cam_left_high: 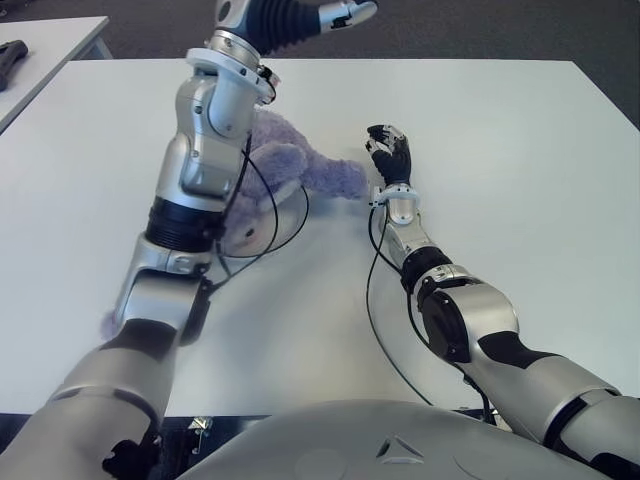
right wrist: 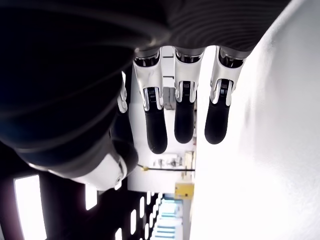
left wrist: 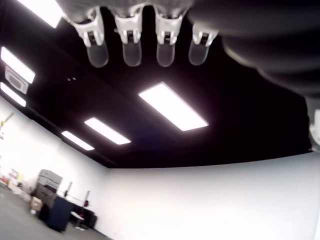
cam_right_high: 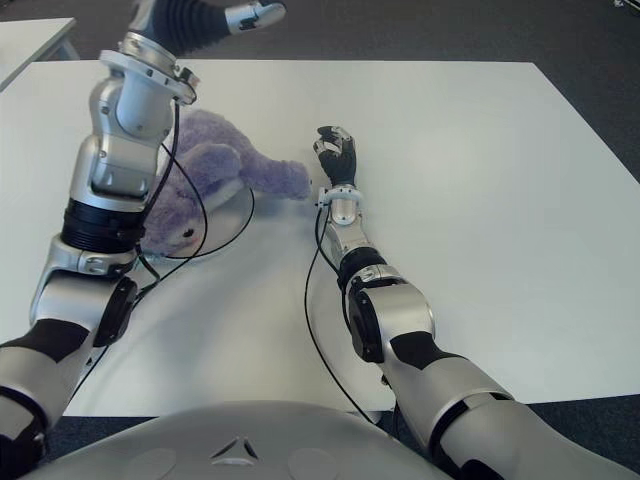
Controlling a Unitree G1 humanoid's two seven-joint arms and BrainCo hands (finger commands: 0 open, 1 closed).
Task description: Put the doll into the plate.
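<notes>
A purple plush doll (cam_left_high: 300,168) lies on a white plate (cam_left_high: 297,212) left of the table's middle, one limb reaching out past the rim to the right. My left forearm crosses in front of it and hides part of both. My left hand (cam_left_high: 345,14) is raised high above the table's far edge; its fingers (left wrist: 132,50) are stretched out and hold nothing. My right hand (cam_left_high: 392,150) shows on the table just right of the doll's limb, apart from it, and its fingers (right wrist: 184,117) are relaxed around nothing.
The white table (cam_left_high: 500,120) stretches bare to the right and in front. Black cables (cam_left_high: 375,300) trail from both arms, one looping over the plate. A second table (cam_left_high: 50,45) with a dark object (cam_left_high: 12,55) stands at the far left.
</notes>
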